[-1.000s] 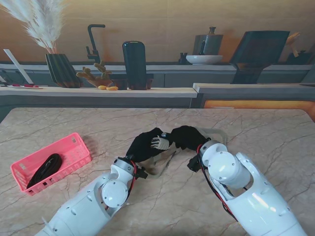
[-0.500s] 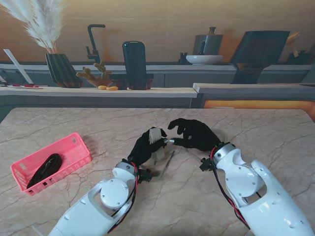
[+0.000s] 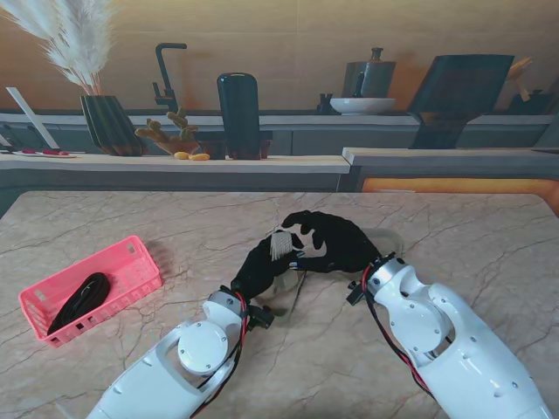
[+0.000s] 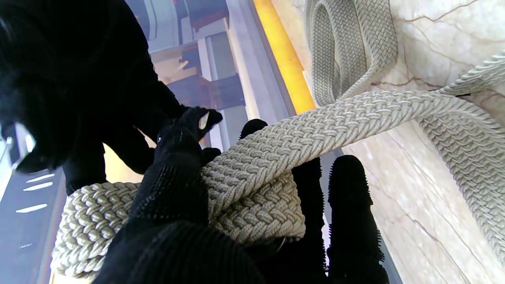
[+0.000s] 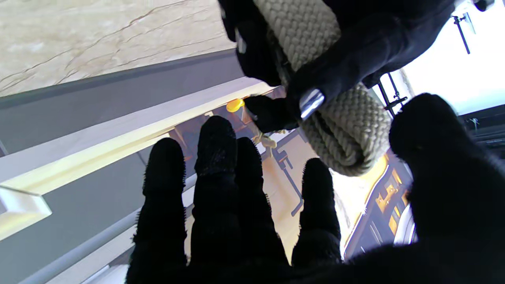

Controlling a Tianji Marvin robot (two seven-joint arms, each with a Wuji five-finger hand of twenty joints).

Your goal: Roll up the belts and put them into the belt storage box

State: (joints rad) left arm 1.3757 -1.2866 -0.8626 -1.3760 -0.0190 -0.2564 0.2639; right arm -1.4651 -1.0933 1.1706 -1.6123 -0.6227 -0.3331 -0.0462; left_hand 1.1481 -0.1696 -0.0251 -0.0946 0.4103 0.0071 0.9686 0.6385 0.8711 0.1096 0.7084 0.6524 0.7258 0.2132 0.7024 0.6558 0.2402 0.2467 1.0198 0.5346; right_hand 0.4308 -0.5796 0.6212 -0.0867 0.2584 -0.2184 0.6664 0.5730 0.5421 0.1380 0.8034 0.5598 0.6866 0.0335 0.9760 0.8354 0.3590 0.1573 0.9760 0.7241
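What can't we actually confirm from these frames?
- Right hand contact with the braided beige belt roll: stand view, both black gloves overlap; right wrist view shows its fingers spread near the roll, touch unclear.
- Belt's buckle and free end: left wrist view, strap runs off the frame edge.
- Dark belt in the pink plastic basket: too small to tell whether rolled.
- Left hand palm: hidden by roll.

The desk (image 3: 175, 229) has a pale marble top with thin dark veins. On its left side sits a pink basket (image 3: 131, 262), lying askew to the desk's edges. Near the middle, loose loops of a beige braided belt (image 4: 347, 43) rest on the marble.
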